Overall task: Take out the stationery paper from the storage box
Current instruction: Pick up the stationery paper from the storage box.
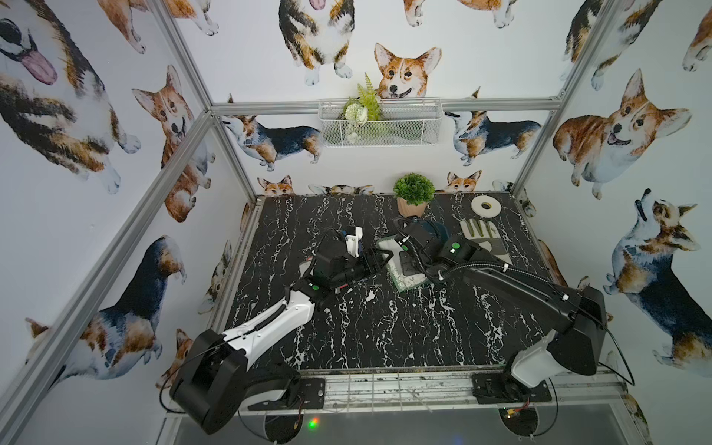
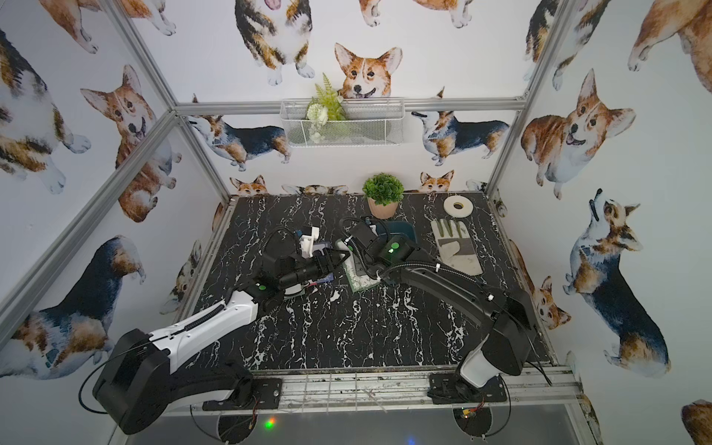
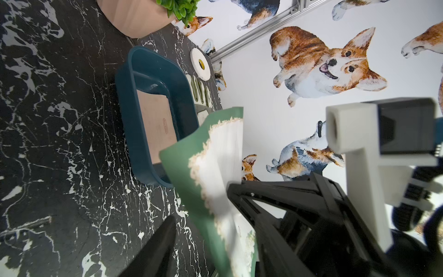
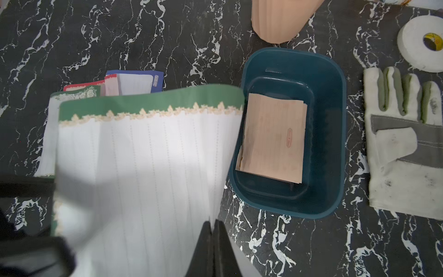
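The storage box, a dark teal tub, stands at the back of the table in both top views. Peach stationery paper lies inside it. A white sheet with a green border hangs curled in the air beside the box. My right gripper is shut on its edge. My left gripper is open, its fingers on either side of the same sheet's other edge. More bordered sheets lie stacked on the table beneath.
A white-and-grey glove lies right of the box, with a white tape roll behind it. A potted plant stands just behind the box. A white wire basket hangs on the back wall.
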Tool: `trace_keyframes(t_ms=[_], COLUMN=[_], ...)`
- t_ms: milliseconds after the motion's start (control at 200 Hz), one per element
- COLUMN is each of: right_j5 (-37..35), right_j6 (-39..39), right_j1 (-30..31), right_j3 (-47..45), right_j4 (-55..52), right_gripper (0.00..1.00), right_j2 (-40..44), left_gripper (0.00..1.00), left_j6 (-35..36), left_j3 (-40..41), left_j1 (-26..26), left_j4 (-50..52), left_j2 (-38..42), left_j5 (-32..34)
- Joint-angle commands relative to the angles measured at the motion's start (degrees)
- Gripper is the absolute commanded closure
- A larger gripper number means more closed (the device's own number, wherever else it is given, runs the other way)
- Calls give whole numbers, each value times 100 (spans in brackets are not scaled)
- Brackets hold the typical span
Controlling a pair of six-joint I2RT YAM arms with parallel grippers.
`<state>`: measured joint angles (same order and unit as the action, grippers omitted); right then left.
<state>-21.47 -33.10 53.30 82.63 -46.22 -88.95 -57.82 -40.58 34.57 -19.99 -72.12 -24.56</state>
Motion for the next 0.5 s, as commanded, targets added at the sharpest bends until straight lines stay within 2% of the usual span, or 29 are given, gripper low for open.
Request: trace_keyframes(t_ms=[0, 80, 240, 305, 380, 496], right_j5=[20, 42, 137, 196, 172, 159], right_j6=[-153, -159, -147, -77, -11, 232], right_j1=[31, 35, 40, 40, 40, 39], right_j3=[54, 18, -130, -157, -217, -423], right_j4=[80, 90, 207, 219, 214, 325], right_gripper=[100, 100, 98, 86, 68, 64], right_j2=[-15, 12, 176, 281, 485, 1057], left_gripper=[58, 69, 100, 100, 100, 100], left_j6=[-31, -21, 60, 164, 376, 866], left_j3=[-82, -106, -156, -195, -286, -485], left_j1=[24, 31, 33, 33, 24, -9], left_j4=[-283, -285, -119, 62, 385, 1002], left_j2=[-28, -13, 63, 145, 293, 582], left_j5=[12, -3, -22, -24, -23, -158])
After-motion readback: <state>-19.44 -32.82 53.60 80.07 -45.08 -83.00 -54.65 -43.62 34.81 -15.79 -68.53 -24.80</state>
